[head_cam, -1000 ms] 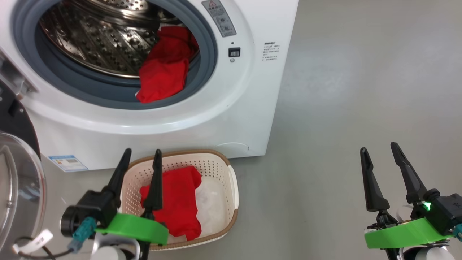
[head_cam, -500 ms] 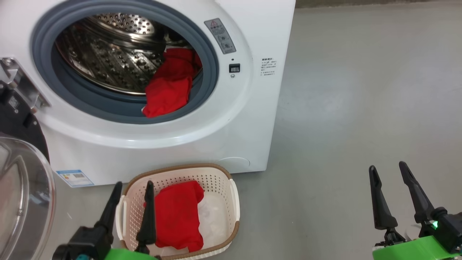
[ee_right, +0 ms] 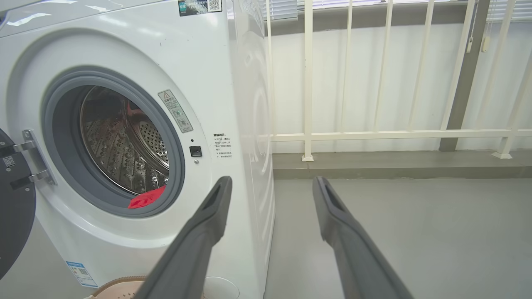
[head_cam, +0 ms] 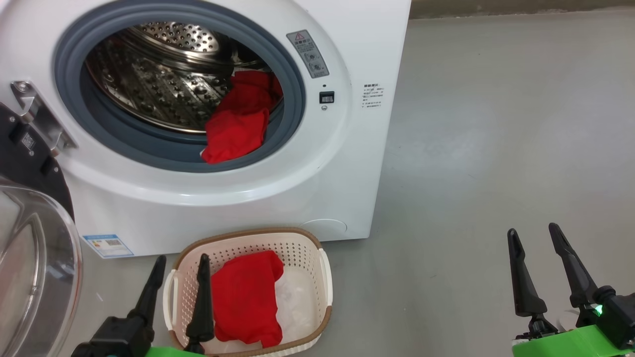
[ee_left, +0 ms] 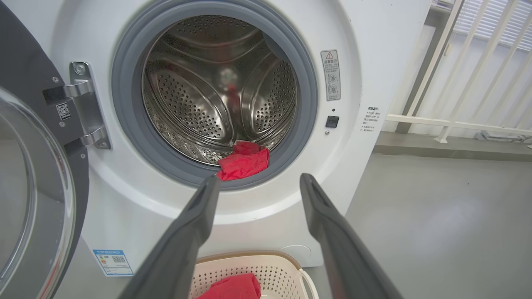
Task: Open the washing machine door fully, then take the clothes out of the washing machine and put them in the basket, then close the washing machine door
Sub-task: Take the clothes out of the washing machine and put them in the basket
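The washing machine door stands wide open. I have a red garment and a white piece in the basket. More red clothes lie at the lip of the drum, and closing the door comes after those. My left fingers and right fingers are spread, empty.

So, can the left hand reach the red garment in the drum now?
Probably yes: the door is swung wide, the open left hand faces the red garment at the drum's front lip, nothing between them.
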